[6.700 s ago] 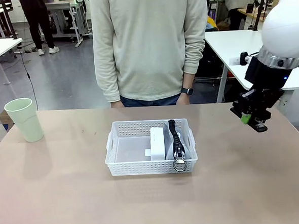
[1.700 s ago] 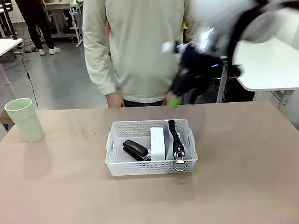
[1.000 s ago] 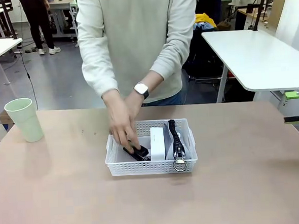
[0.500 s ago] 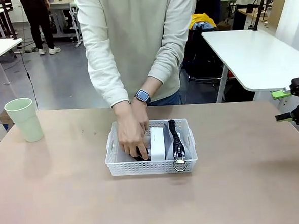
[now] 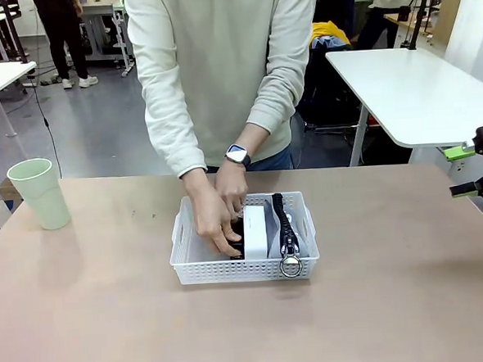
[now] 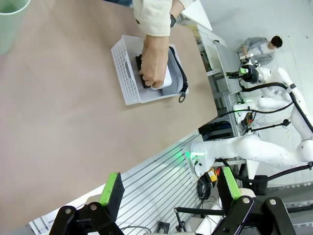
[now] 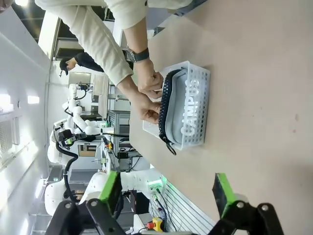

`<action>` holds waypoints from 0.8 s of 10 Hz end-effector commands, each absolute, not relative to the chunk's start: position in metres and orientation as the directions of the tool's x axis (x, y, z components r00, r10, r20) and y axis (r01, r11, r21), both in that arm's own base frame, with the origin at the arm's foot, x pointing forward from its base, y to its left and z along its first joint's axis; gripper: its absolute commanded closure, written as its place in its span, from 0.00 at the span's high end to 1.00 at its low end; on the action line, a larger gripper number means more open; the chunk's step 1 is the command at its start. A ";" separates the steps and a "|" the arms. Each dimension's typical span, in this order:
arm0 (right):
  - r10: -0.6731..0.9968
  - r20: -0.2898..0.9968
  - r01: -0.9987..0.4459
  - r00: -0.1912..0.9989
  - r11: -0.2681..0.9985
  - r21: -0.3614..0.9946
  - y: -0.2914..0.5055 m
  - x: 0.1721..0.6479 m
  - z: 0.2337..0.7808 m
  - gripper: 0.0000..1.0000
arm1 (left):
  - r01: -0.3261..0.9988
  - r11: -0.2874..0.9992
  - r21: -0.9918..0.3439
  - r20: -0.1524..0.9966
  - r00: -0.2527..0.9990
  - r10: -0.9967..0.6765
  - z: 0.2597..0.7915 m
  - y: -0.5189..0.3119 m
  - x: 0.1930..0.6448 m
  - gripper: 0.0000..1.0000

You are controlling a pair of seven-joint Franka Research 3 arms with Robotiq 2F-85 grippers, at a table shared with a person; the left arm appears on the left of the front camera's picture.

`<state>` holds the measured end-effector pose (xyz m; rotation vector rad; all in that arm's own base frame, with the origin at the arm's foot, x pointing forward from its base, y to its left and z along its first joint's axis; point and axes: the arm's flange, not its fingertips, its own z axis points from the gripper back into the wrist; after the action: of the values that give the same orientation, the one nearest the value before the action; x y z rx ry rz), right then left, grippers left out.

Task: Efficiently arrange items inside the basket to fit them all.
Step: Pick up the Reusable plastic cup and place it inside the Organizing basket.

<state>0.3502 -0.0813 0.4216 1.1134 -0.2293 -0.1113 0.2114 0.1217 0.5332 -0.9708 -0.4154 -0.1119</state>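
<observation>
Robot's right hand (image 5: 456, 172): released, green pads spread wide, nothing between them. It sits off the desk's (image 5: 111, 320) edge, well apart from the basket (image 5: 231, 271) on the robot's right. Its own wrist view (image 7: 167, 192) looks across bare desk at the basket (image 7: 198, 107), well away from it.

Robot's left hand (image 6: 171, 186): released too, jaws wide and empty. It is held back over the robot's side of the desk, far from the basket (image 6: 124, 78).

Basket: on the desk, about mid-desk, in front of the person.

Inside the basket, at the end on the robot's right:
- grey pouch (image 5: 278, 243) on edge, black zipper up, metal ring (image 5: 290, 266) hanging at the near wall. White print on its side shows in the right wrist view (image 7: 188, 115).
- white box (image 5: 254, 229) on edge, just beside the pouch on the basket's middle side; the two look to be touching.

Person's hands (image 5: 219, 219): both down inside the basket, in the part left of the box and pressed against it. One wrist wears a watch (image 5: 238, 156). From the left wrist view one hand (image 6: 155, 61) covers that part of the basket.

Black stapler (image 6: 139, 62): in the basket under those hands; only dark bits show, its lie can't be made out.

Pale green cup (image 5: 39, 193): upright on the desk, outside the basket, well apart from it toward the robot's left.
</observation>
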 end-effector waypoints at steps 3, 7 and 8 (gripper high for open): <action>-0.199 0.110 -0.012 0.974 0.438 0.899 -0.082 0.348 0.423 1.00 | 0.295 0.552 -0.780 0.405 0.910 0.087 0.535 0.123 0.211 1.00; -0.199 0.110 -0.012 0.974 0.438 0.899 -0.082 0.348 0.423 1.00 | 0.788 0.582 -0.202 0.904 0.378 -0.199 0.531 0.127 0.243 1.00; -0.199 0.110 -0.012 0.974 0.438 0.899 -0.082 0.348 0.423 1.00 | 0.782 0.614 -0.109 0.945 0.272 -0.179 0.530 0.132 0.244 1.00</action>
<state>0.3501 -0.0812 0.4213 1.1142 -0.2279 -0.1114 0.2417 0.1253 0.5487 -0.7152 -0.7952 -0.6069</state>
